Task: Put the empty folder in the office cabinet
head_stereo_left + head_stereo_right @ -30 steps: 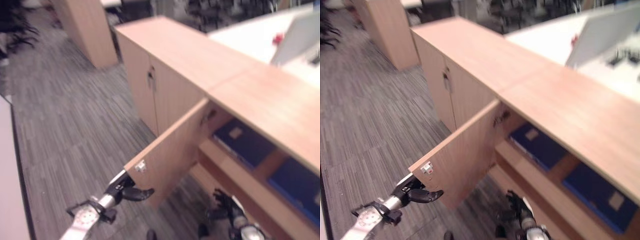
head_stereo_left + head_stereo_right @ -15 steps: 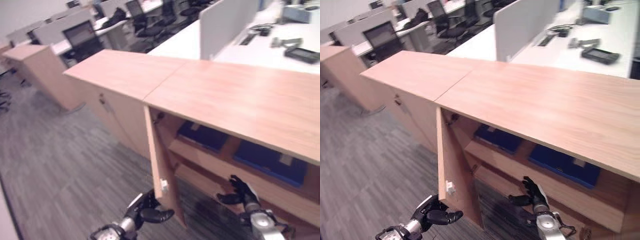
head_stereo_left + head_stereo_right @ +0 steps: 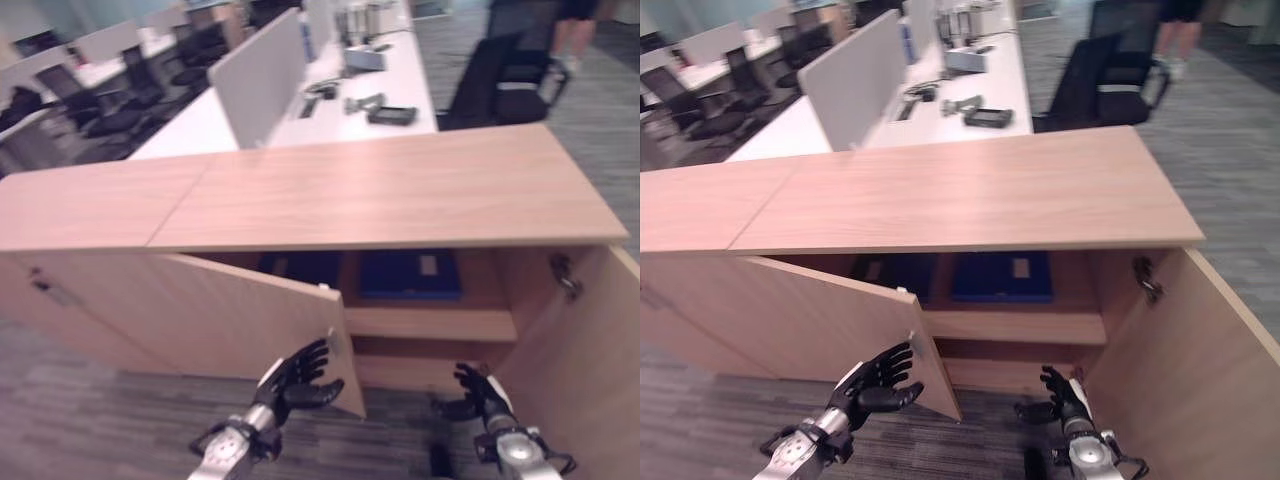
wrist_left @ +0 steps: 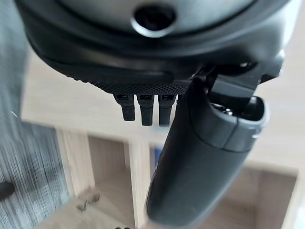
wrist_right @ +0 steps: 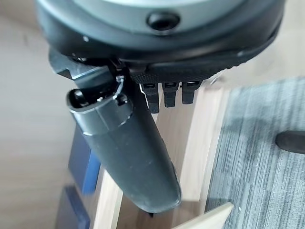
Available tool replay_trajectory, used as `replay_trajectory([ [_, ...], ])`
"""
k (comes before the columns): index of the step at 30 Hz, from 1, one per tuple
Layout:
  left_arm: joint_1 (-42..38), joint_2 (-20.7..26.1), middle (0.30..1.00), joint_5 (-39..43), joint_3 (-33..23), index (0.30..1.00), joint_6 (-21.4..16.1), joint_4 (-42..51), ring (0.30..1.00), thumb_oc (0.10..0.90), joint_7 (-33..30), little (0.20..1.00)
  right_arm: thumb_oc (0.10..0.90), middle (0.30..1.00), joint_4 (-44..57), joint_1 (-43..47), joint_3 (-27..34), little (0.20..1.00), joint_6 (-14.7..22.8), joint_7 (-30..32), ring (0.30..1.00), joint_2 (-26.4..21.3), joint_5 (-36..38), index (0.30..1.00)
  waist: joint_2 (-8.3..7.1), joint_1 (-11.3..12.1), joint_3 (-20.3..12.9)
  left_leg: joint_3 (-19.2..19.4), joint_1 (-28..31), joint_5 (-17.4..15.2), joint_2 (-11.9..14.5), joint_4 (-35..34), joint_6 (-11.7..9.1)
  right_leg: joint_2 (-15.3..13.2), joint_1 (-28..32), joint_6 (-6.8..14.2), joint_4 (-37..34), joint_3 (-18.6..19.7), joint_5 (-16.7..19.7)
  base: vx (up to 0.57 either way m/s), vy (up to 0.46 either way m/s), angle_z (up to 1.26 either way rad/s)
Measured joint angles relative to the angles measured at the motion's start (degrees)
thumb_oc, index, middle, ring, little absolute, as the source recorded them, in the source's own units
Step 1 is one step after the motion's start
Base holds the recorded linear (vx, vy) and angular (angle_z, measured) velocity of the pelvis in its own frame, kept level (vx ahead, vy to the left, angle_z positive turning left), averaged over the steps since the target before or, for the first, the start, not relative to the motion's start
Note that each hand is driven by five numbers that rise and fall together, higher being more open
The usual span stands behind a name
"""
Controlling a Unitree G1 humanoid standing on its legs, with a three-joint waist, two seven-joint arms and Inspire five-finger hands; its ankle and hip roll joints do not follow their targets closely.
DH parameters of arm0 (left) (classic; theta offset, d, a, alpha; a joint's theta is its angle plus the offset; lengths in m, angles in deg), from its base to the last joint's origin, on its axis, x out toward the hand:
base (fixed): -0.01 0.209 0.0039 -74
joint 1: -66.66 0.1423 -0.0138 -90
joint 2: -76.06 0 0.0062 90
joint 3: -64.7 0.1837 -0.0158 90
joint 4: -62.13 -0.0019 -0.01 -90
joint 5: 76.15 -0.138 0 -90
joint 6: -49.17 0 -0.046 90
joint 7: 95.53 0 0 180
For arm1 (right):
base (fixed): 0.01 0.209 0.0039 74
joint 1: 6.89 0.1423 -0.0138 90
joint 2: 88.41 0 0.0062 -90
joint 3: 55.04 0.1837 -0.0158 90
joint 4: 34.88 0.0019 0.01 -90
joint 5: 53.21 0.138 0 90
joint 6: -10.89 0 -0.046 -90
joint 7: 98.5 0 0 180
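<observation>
Office desks and chairs sit behind my cabinet (image 3: 380,190); blue folders (image 3: 410,275) lie on its shelf, frame centre. My left hand (image 3: 295,375), fingers spread and empty, nears the left door (image 3: 200,315); I'd push its edge squarely. Right hand (image 3: 480,392) relaxed, empty.

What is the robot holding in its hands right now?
Nothing. The left robot hand is spread open by the cabinet door; the right robot hand is open too.

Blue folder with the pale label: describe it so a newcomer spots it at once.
Find the long wooden office cabinet with both doors swung open. On its upper shelf two dark blue folders lie flat side by side. Yours is the right-hand folder, the one with a small pale label on its cover.
</observation>
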Motion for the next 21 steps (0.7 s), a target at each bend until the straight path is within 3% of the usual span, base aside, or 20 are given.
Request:
replay_trajectory([
  [1, -0.4, 0.8, 0.9, -0.1, 0.0, 0.9, -0.4, 0.0, 0.9, 0.8, -0.1, 0.9, 0.8, 0.9, 0.0, -1.0, -0.8, 0.9, 0.0, -0.4, 0.9, 0.3, 0.0, 0.9, -0.98, -0.4, 0.1, -1.0, 0.5, 0.9, 0.0, 0.4, -0.8, 1.5, -0.5, -0.2, 7.0, -0.9, -4.3, 0.17, -0.001, -0.87],
  [2, -1.5, 2.3, 0.9, -1.0, -0.3, 0.9, -1.4, -0.5, 0.9, 0.8, -0.7, 0.9, 0.8, 0.9, -0.1, -2.4, -2.2, 0.9, -0.1, -1.3, 0.9, 1.2, 0.0, 0.9, -4.32, -0.3, 0.4, -1.1, 1.0, 2.1, -1.1, 1.1, -4.2, 2.3, 2.8, -4.1, 7.6, -1.8, -11.7, 0.13, 0.048, -0.06],
  [3, -3.8, 0.4, 0.9, -2.5, -0.8, 0.9, -2.1, -5.1, 0.9, 0.8, -1.9, 0.9, 0.8, 0.9, -0.7, -2.7, -1.5, 0.9, -0.3, -1.7, 0.9, 1.5, 0.0, 0.9, -4.02, -0.4, 1.4, -0.5, 0.5, 2.2, -0.8, 3.9, -5.2, 2.7, 6.6, -6.0, 2.1, -1.3, -9.4, 0.18, 0.08, -0.14],
  [5, -3.9, -0.1, 0.9, -3.4, -1.1, 0.9, -2.1, -6.7, 0.9, 0.8, -2.7, 0.9, 0.8, 0.9, -0.5, -2.9, -1.6, 0.9, -0.6, -2.0, 0.9, 1.8, 0.0, 0.9, -4.44, -0.7, 1.5, 0.8, -1.5, 2.4, -1.0, 8.3, -4.9, 2.5, 9.5, -6.4, -4.4, 0.7, -5.5, 0.12, 0.091, -0.43],
  [6, -3.9, -0.2, 0.9, -4.5, -1.1, 0.9, -2.1, -7.5, 0.9, 0.8, -3.2, 0.9, 0.8, 0.9, 0.2, -3.4, -1.7, 0.9, -0.6, -2.7, 0.9, 1.7, 0.0, 0.9, -4.99, -0.7, 1.7, 0.9, -0.9, 2.2, -1.2, 5.4, -4.2, 1.9, 12.1, -5.8, -8.8, 1.4, -2.5, 0.13, 0.107, -0.45],
  [7, -5.3, -0.3, 0.9, -5.0, -1.1, 0.9, -2.4, -8.5, 0.9, 0.8, -3.7, 0.9, 0.8, 0.9, 1.0, -3.6, -1.1, 0.9, -0.6, -3.0, 0.9, 1.4, 0.0, 0.9, -4.06, -2.3, 1.1, 2.0, -0.4, 3.7, -0.8, -0.3, -3.3, 1.5, 12.8, -4.9, -11.4, 1.7, -1.2, 0.17, 0.138, -0.24],
  [8, -6.5, -0.5, 0.9, -5.0, -1.2, 0.9, -2.5, -9.9, 0.9, 0.8, -4.1, 0.9, 0.8, 0.9, 1.6, -3.5, -1.0, 0.9, -0.6, -3.3, 0.9, 0.6, 0.0, 0.9, -2.92, -2.6, 1.0, 2.9, -0.7, 7.1, 0.1, -2.4, -3.0, 2.0, 12.8, -3.8, -12.4, 1.6, -1.0, 0.11, 0.099, -0.4],
  [9, -8.3, -0.4, 0.9, -5.2, -2.1, 0.9, -2.6, -13.5, 0.9, 0.8, -5.2, 0.9, 0.8, 0.9, 1.6, -3.7, -1.0, 0.9, -0.7, -3.9, 0.9, 0.7, 0.0, 0.9, -3.17, -2.7, 0.7, 5.2, 1.2, 8.1, -0.8, -4.1, -3.0, 1.1, 13.6, -2.8, -14.3, 2.7, -1.0, 0.1, 0.106, -0.46],
  [13, -11.0, 3.2, 0.9, -7.0, -6.1, 0.9, -2.6, -19.5, 0.9, 0.8, -7.3, 0.9, 0.8, 0.9, 2.5, -6.2, -1.1, 0.9, -0.5, -5.2, 0.9, 1.6, 0.0, 0.9, -5.39, -5.7, -1.1, 7.4, 3.0, 10.2, -3.3, -7.5, -2.2, -1.8, 16.6, -0.3, -22.1, 3.4, 3.0, 0.08, 0.103, -0.29],
  [15, -12.8, 4.6, 0.9, -7.3, -6.2, 0.9, -2.6, -23.0, 0.9, 0.8, -7.3, 0.9, 0.8, 0.9, 2.3, -6.8, -1.1, 0.9, -0.5, -5.7, 0.9, 1.7, 0.0, 0.9, -5.88, -6.5, -1.3, 8.1, 3.4, 10.0, -3.7, -7.5, -1.9, -2.0, 16.5, -0.2, -22.4, 4.2, 5.7, 0.09, 0.129, -0.21],
  [21, -17.1, 7.3, 0.9, -7.8, -10.2, 0.9, -2.4, -32.4, 0.9, 0.8, -8.7, 0.9, 0.8, 0.9, 2.3, -7.3, -1.2, 0.9, -0.7, -6.7, 0.9, 1.4, -0.1, 0.9, -5.91, -7.5, -1.5, 11.2, 4.7, 9.5, -3.5, -7.7, -2.1, -1.2, 16.8, -0.2, -23.8, 6.8, 7.2, 0.05, 0.077, -0.23],
])
